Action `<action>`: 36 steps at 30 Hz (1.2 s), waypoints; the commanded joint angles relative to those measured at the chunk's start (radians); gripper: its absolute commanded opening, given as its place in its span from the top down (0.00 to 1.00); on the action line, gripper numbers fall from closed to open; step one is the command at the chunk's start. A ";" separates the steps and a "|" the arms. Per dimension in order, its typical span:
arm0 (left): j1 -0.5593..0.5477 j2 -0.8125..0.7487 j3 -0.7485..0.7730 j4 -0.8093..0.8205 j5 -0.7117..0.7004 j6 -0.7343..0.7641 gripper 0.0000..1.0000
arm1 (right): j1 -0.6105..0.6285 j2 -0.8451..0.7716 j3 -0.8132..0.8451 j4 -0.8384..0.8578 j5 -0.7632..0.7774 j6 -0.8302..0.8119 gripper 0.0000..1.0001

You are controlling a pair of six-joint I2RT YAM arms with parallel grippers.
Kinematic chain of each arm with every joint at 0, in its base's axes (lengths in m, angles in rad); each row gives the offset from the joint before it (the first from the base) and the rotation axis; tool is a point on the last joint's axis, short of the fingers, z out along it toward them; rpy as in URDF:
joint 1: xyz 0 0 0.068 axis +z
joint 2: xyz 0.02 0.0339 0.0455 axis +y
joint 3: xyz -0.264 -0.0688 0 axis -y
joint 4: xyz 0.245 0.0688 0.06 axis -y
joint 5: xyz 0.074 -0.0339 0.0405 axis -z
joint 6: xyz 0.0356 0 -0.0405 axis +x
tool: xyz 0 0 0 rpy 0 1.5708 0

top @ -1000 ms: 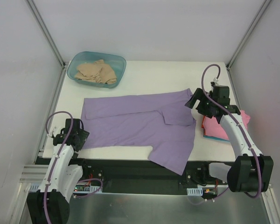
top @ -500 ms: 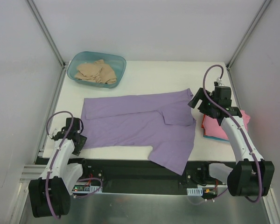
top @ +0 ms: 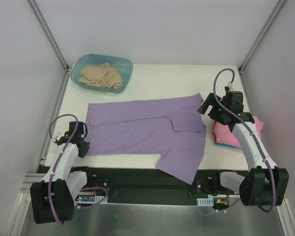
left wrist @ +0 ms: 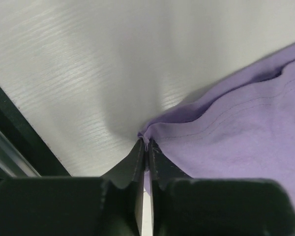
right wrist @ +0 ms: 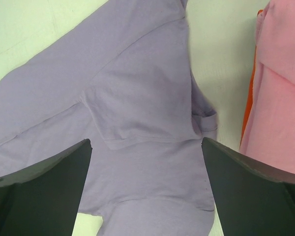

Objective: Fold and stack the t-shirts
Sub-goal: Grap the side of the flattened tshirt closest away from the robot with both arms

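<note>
The lavender t-shirt (top: 147,130) lies spread across the white table, one sleeve hanging over the near edge. My left gripper (top: 82,149) is shut on the shirt's near-left corner (left wrist: 146,137), the cloth pinched between its fingertips. My right gripper (top: 206,109) is open above the shirt's right side (right wrist: 152,128), holding nothing. The pink t-shirt (top: 236,135) lies folded at the right on an orange layer, and shows in the right wrist view (right wrist: 280,88). The tan t-shirt (top: 102,75) lies crumpled in the teal tub (top: 125,66).
The teal tub stands at the table's back left. Metal frame posts (top: 49,34) rise at the back corners. The table's near edge (top: 128,156) drops to a black rail.
My left gripper has slid left and slightly toward the near edge, still at the shirt's corner. My right gripper has lifted and moved a little away from the shirt's edge.
</note>
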 commanded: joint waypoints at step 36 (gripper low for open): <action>0.013 -0.089 -0.096 0.125 0.083 0.081 1.00 | 0.928 -0.023 -0.348 -0.393 -0.102 0.316 0.46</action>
